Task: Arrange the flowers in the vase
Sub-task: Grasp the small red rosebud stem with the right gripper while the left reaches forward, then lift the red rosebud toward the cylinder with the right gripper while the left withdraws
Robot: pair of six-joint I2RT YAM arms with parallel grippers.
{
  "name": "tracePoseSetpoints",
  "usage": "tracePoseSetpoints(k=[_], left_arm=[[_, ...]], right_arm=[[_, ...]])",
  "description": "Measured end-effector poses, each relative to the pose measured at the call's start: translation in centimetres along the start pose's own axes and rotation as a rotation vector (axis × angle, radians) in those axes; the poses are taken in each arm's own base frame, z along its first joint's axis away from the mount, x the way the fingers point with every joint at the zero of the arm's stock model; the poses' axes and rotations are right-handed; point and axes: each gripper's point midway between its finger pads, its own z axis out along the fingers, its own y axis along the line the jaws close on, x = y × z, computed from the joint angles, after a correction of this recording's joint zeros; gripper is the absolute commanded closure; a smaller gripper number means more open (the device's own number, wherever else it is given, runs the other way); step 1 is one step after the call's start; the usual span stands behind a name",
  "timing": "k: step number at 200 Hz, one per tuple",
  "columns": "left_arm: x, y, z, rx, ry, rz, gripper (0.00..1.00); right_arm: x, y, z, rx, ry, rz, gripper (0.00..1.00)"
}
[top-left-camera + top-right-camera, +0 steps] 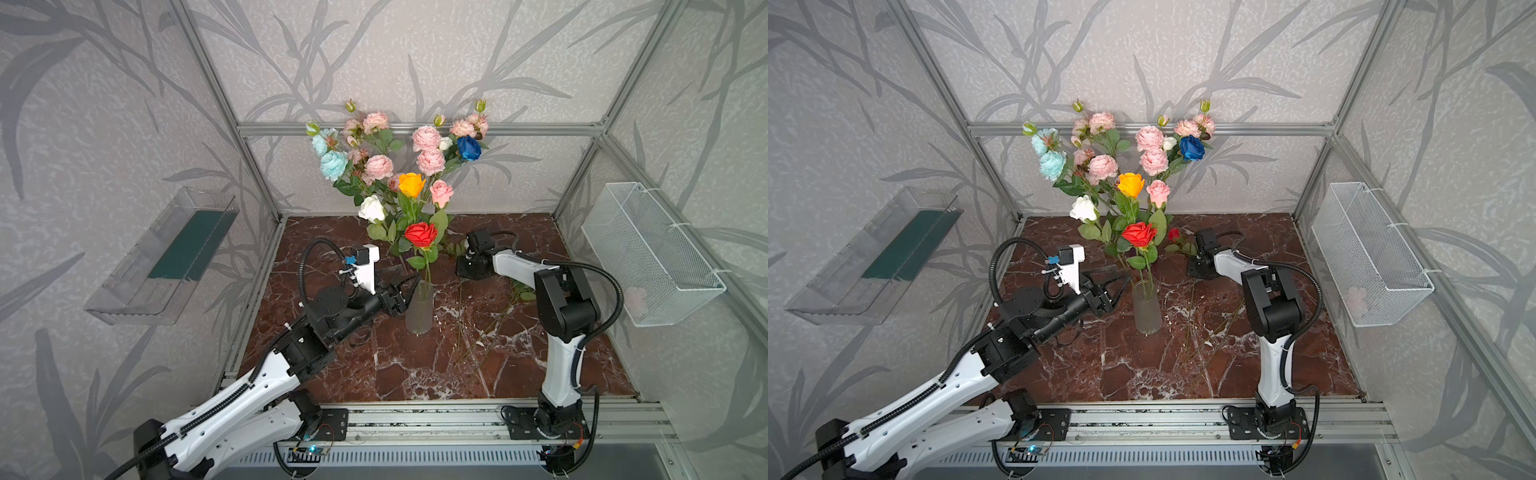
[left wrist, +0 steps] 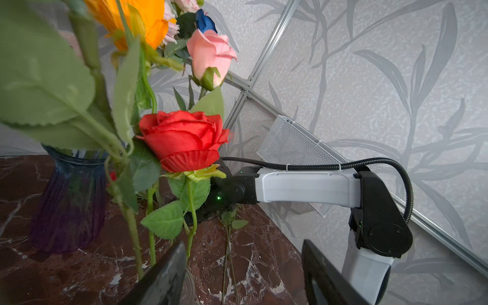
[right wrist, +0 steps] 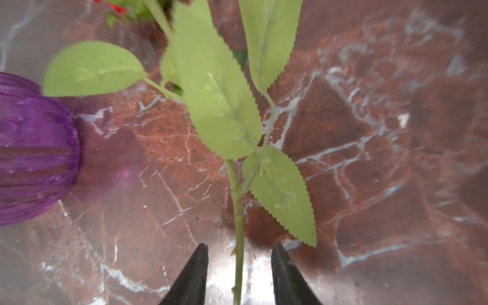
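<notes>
Our right pincer [image 3: 239, 247] stands released, jaws spread either side of a loose flower's stem [image 3: 238, 206] lying on the table [image 3: 369, 132], neither jaw touching it. Ahead of the tips its leaves [image 3: 219, 105] fan out; the purple vase [image 3: 31, 148] sits off to one side. We judge the stem light, thin, springy and slick, so we'd clench on bare stem short of the leaves, not on soft foliage. Our left pincer [image 1: 409, 293], also released, hangs beside the frosted vase [image 1: 419, 309] holding the red rose [image 1: 420, 235]; most flowers [image 1: 399, 158] stand bunched beyond it.
</notes>
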Motion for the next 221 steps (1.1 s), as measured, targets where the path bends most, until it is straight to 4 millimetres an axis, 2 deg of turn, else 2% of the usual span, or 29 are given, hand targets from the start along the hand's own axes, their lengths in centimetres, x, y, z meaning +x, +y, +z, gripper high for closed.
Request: tracePoseSetpoints(k=[20, 42, 70, 89, 111, 153, 197, 221], left_arm=[[0.7, -0.2, 0.5, 0.013, 0.027, 0.003, 0.30], [1.1, -0.3, 0.6, 0.021, 0.041, 0.004, 0.30], [1.1, -0.4, 0.6, 0.022, 0.042, 0.006, 0.30], [1.1, -0.4, 0.6, 0.021, 0.040, 0.010, 0.29], [1.0, -0.3, 0.6, 0.014, 0.035, 0.017, 0.29], [-0.1, 0.2, -0.1, -0.026, -0.007, 0.039, 0.29], [-3.1, 2.1, -2.3, -0.163, -0.150, 0.045, 0.25], [-4.5, 4.4, -4.2, -0.298, -0.243, 0.027, 0.20]], right_arm=[[0.2, -0.1, 0.2, -0.003, 0.010, 0.007, 0.85], [0.1, -0.2, 0.2, -0.010, 0.011, 0.023, 0.98], [0.2, -0.7, -0.3, -0.020, -0.005, 0.051, 1.00], [0.5, -0.9, -1.7, -0.028, -0.025, 0.063, 1.00], [0.1, -0.4, -4.9, -0.058, -0.093, 0.064, 1.00], [-1.6, 1.2, -12.9, -0.158, -0.321, 0.065, 1.00], [0.6, 0.1, -18.5, -0.202, -0.483, 0.091, 1.00], [0.2, 0.5, -24.0, -0.256, -0.644, 0.081, 1.00]])
